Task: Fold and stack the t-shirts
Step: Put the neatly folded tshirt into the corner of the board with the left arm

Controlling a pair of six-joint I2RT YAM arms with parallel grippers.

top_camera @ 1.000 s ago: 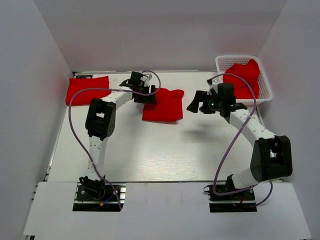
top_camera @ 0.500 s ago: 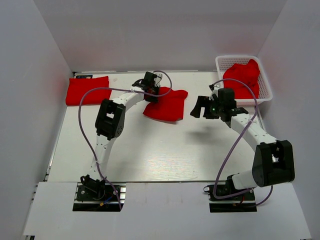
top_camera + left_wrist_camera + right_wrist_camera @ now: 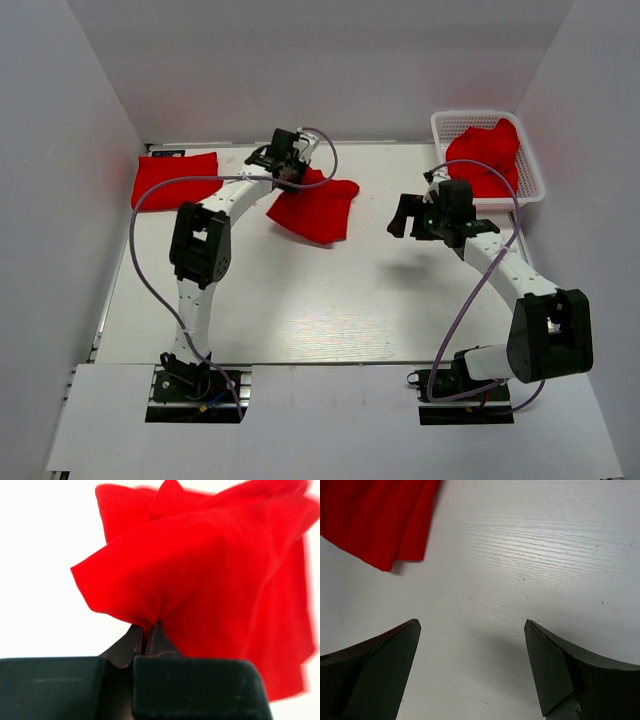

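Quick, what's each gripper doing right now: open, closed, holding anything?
Left gripper: closed, pinching a fold of the red t-shirt.
Right gripper: open, holding nothing, over the table.

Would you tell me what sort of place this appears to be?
Probably a robotics lab test cell: white walls enclose a white table, the left arm and right arm are bolted at its edge, and a mesh basket holds red t-shirts.
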